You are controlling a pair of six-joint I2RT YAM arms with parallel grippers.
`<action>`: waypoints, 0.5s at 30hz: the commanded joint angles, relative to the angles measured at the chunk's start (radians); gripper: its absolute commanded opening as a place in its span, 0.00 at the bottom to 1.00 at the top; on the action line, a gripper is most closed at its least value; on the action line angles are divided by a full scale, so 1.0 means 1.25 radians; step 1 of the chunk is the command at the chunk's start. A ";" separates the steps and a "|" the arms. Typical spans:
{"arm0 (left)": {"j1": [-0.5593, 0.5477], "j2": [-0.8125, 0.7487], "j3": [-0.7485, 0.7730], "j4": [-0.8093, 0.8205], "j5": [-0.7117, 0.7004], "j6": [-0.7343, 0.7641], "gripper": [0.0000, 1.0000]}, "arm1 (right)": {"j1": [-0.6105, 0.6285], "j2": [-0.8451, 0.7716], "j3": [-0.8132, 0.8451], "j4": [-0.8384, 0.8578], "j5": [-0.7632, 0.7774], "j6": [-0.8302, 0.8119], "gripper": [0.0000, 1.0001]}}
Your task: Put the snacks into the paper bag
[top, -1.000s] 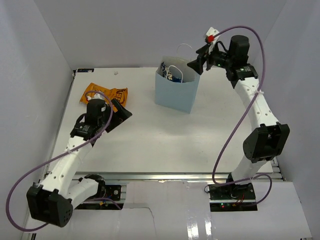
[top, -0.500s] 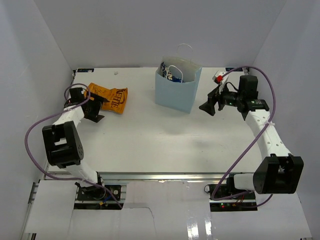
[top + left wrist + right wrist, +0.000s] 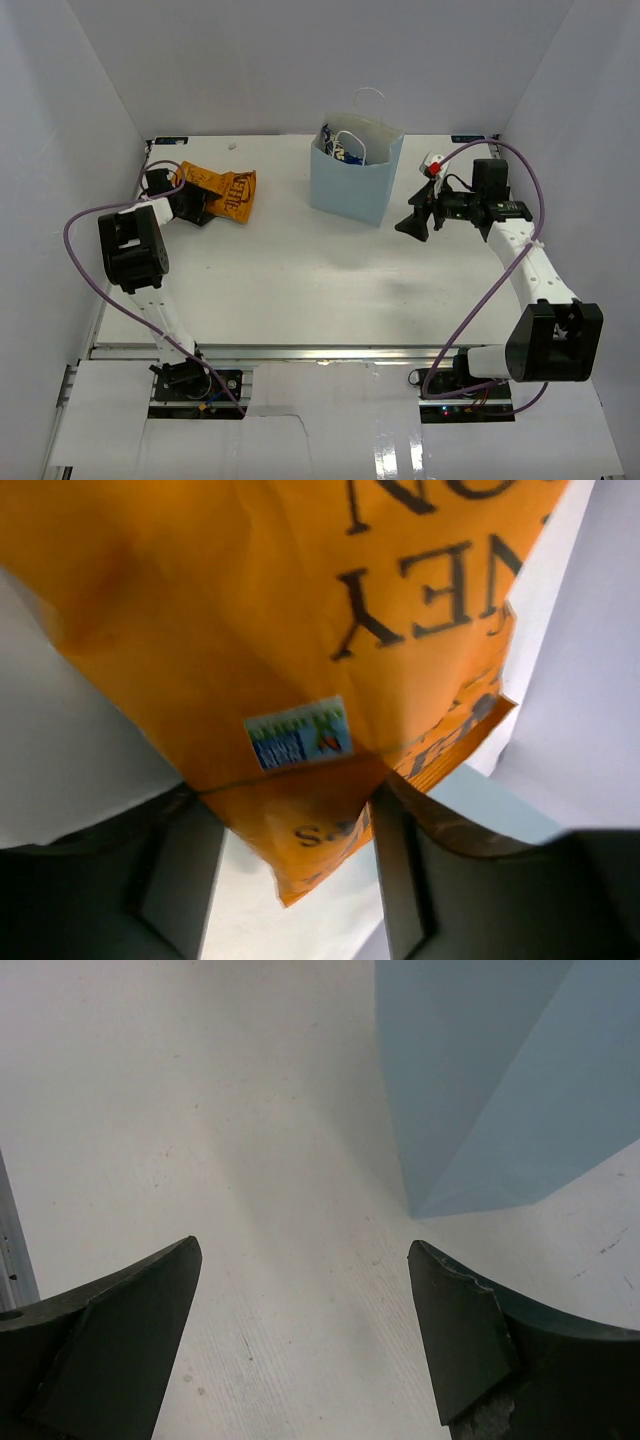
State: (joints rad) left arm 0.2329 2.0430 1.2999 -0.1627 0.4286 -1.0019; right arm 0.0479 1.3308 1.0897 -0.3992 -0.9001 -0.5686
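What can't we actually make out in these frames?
- Contents: the top view shows only packet tops above the rim of the paper bag; its walls hide the rest.
- Print on the orange chip bag: cut off by the frame edges in the left wrist view.
- The left gripper: too small in the top view to tell if it touches the chip bag.
- The right wrist view shows only the paper bag's lower corner.

A white table (image 3: 300,290) stands inside white walls (image 3: 300,60), an aluminium rail (image 3: 330,352) along its near edge
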 commanded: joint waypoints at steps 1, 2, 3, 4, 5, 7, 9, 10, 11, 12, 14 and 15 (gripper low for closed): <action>0.001 0.025 0.016 0.031 0.040 0.000 0.64 | 0.000 0.001 0.042 -0.028 -0.074 -0.053 0.89; 0.001 0.025 0.005 0.048 0.044 -0.001 0.52 | 0.000 -0.003 0.061 -0.083 -0.102 -0.080 0.88; 0.004 0.024 -0.004 0.060 0.051 0.000 0.45 | 0.000 -0.006 0.077 -0.138 -0.179 -0.199 0.88; 0.004 0.020 -0.011 0.080 0.064 0.004 0.39 | 0.001 -0.009 0.094 -0.202 -0.213 -0.279 0.88; 0.004 0.008 -0.020 0.086 0.072 0.021 0.30 | 0.005 -0.009 0.124 -0.262 -0.243 -0.353 0.87; 0.004 -0.005 -0.026 0.093 0.101 0.045 0.25 | 0.036 -0.003 0.154 -0.381 -0.251 -0.488 0.87; 0.004 -0.034 -0.046 0.106 0.145 0.077 0.22 | 0.067 0.002 0.182 -0.463 -0.212 -0.602 0.87; 0.004 -0.046 -0.057 0.121 0.178 0.084 0.20 | 0.101 0.002 0.185 -0.475 -0.196 -0.628 0.87; 0.004 -0.061 -0.081 0.123 0.239 0.101 0.18 | 0.122 0.001 0.181 -0.479 -0.157 -0.648 0.87; 0.001 -0.100 -0.100 0.124 0.266 0.108 0.17 | 0.163 -0.004 0.179 -0.473 -0.139 -0.680 0.87; -0.003 -0.152 -0.143 0.124 0.326 0.130 0.13 | 0.207 -0.014 0.170 -0.458 -0.095 -0.704 0.87; -0.007 -0.211 -0.189 0.118 0.341 0.156 0.11 | 0.228 -0.025 0.156 -0.416 -0.081 -0.708 0.88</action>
State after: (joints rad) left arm 0.2359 1.9678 1.1355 -0.0315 0.6804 -0.8940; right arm 0.2695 1.3350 1.2907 -0.8963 -1.0611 -1.2980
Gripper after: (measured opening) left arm 0.233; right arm 0.875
